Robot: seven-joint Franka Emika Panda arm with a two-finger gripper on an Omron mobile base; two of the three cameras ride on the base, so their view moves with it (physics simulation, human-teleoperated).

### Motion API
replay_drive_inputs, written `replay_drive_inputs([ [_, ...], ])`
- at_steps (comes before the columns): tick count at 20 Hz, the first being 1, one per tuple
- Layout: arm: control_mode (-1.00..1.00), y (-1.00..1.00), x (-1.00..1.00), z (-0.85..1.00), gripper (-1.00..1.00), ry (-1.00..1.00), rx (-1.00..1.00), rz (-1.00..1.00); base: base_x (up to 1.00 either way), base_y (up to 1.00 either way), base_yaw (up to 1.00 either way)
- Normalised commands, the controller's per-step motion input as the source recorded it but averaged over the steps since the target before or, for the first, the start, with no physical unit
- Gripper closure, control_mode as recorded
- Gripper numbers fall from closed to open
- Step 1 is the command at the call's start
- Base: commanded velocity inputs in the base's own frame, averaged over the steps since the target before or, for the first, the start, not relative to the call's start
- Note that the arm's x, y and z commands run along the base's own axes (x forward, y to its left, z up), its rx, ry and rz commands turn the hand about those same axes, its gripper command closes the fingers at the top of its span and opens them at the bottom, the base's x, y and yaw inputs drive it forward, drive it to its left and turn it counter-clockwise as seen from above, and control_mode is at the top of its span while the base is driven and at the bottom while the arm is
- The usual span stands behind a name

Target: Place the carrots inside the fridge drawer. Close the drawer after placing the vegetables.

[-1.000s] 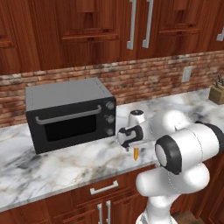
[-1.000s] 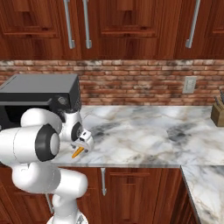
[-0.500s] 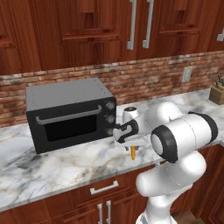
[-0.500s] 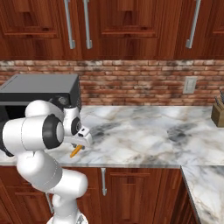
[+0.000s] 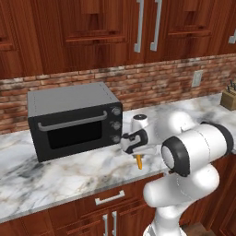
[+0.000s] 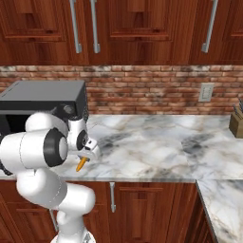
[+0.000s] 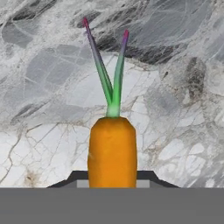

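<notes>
Orange and stubby in the hand view, the carrot [image 7: 112, 151] sat clamped between the two dark fingertips [image 7: 146, 176] of the end effector [image 7: 112, 178], its green stalks pointing away over the marble. From the base views the end effector [image 5: 138, 156] was closed on the carrot [image 5: 138, 162], which hung just over the near part of the grey-veined counter [image 5: 55, 177], right of the black toaster oven [image 5: 73, 120]. A brick backsplash [image 6: 156, 90] ran behind, under dark wood cabinets [image 6: 142, 28].

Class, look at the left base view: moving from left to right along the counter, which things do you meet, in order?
Toaster oven → carrot, hanging from the gripper → knife block at the far right edge.
</notes>
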Motion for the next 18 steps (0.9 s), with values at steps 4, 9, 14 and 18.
replay_drive_inputs([
  [4, -1.00, -0.09, -0.23, 0.04, 1.00, -0.11, 0.02, -0.04, 0.00, 0.00, 0.00],
  [9, -1.00, -0.30, -0.28, 0.41, 1.00, -0.11, 0.00, -0.01, 0.00, 0.00, 0.00],
  [14, -1.00, -0.31, -0.18, 0.78, 1.00, -0.09, 0.00, 0.00, 0.00, 0.00, 0.00],
  [18, -1.00, -0.29, -0.11, 0.95, 1.00, -0.07, 0.00, 0.00, 0.00, 0.00, 0.00],
])
